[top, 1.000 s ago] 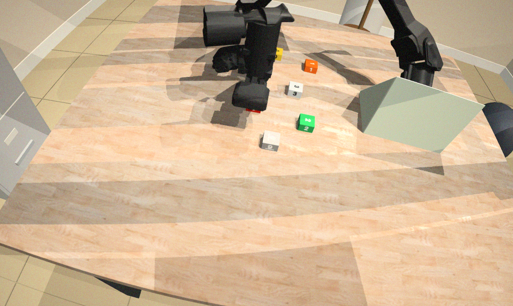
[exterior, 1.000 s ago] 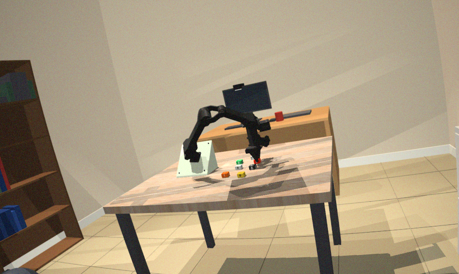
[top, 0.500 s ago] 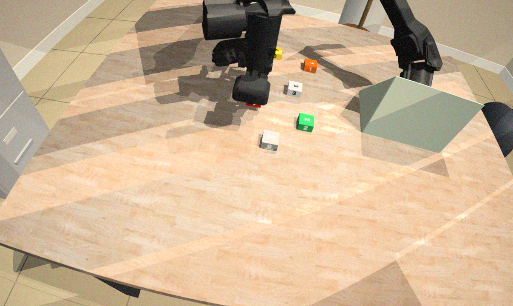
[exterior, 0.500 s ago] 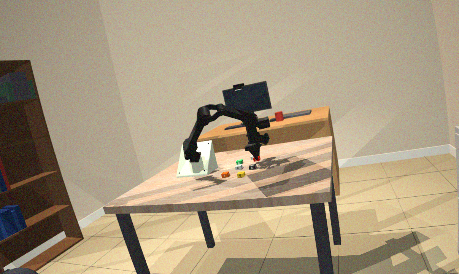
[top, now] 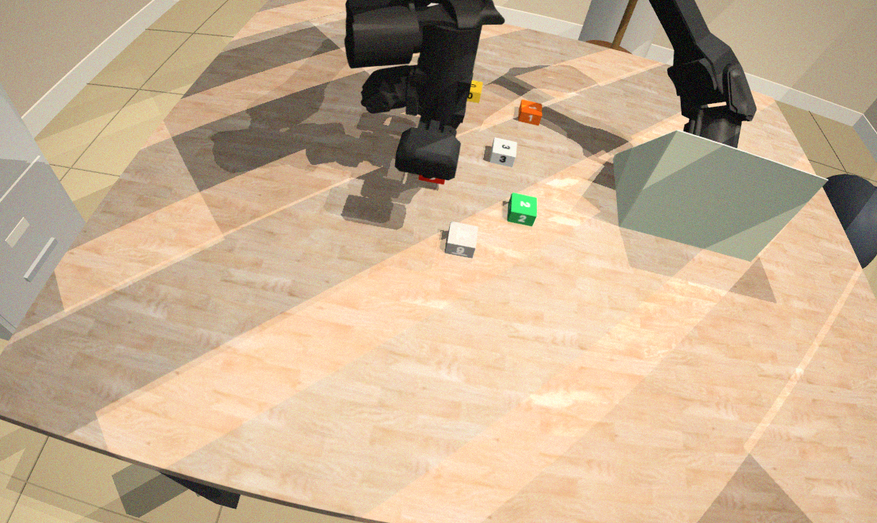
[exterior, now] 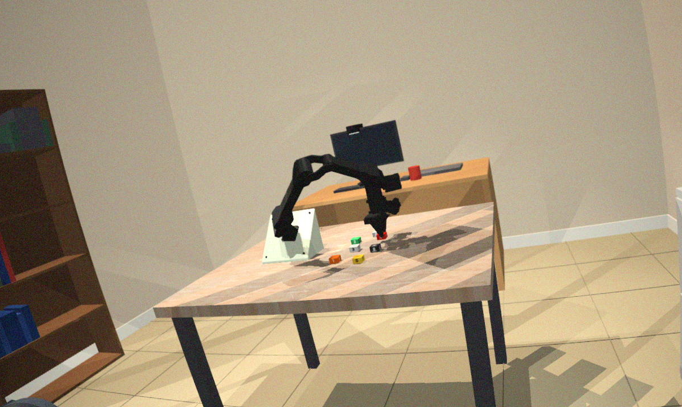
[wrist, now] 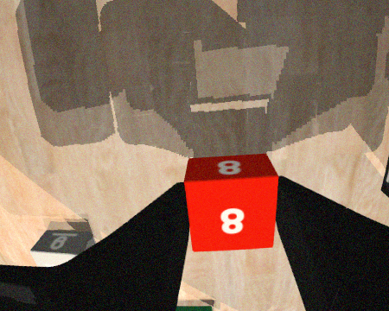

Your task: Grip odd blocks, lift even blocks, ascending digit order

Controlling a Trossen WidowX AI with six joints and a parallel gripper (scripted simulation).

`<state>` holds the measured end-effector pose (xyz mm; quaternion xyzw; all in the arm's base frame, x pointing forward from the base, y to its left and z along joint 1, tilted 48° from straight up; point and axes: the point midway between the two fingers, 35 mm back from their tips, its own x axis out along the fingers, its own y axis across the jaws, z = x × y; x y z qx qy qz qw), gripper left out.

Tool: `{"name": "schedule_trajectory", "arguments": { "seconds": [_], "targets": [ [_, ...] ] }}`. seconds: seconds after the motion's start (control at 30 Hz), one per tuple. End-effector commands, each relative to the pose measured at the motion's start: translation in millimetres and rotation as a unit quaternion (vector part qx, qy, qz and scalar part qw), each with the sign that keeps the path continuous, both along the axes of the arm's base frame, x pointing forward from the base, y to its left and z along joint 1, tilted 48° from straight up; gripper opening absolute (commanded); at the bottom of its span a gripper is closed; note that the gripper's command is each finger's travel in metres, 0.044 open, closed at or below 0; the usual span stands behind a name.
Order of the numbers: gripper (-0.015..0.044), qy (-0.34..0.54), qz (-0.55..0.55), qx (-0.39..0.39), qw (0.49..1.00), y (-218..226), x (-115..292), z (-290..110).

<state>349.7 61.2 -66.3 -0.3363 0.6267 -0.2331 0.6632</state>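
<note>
The gripper point(wrist: 232, 219) is pinching the red block with an 8 point(wrist: 232, 210). One black finger point(wrist: 131, 271) presses on one flat side of the block and the other finger presses on the opposite side. The block sits right between them, so the hold looks even.

In the wrist view the tabletop point(top: 428, 364) looks a little way below the block, so the block may be just off the wood. I cannot be sure from the other views, because the gripper hides most of it there.

The block looks small, hard and light. It should not bend or squash. Its sides are flat and smooth, so it could slip or twist if the squeeze is weak or off to one corner. The best place to hold it is the middle of two opposite sides, like now.

Eight is an even number, so I think this block gets a tiny lift and then goes back to the same spot.

This all happens around the middle of the tabletop in the top view. The other blocks are apart from the gripper. The white 3 block point(top: 504, 150) and green 2 block point(top: 522, 208) are nearer the side where the arm's base stands. The grey 9 block point(top: 461, 239) is closer to the middle. The orange 1 block point(top: 530, 112) and a yellow block point(top: 474, 90) are nearest the far edge.
</note>
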Motion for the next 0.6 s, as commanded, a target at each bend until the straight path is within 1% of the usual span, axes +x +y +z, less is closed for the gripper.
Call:
{"name": "schedule_trajectory", "arguments": {
  "seconds": [0.0, 0.5, 0.57],
  "targets": [
    [0.0120, 0.002, -0.001, 0.000, 1.000, -4.4, -0.3, -3.9],
    [0.0120, 0.002, -0.001, 0.000, 1.000, -9.9, 0.4, -8.9],
    [0.0172, 0.002, -0.001, 0.000, 1.000, -9.9, 0.4, -8.9]
  ]
}}
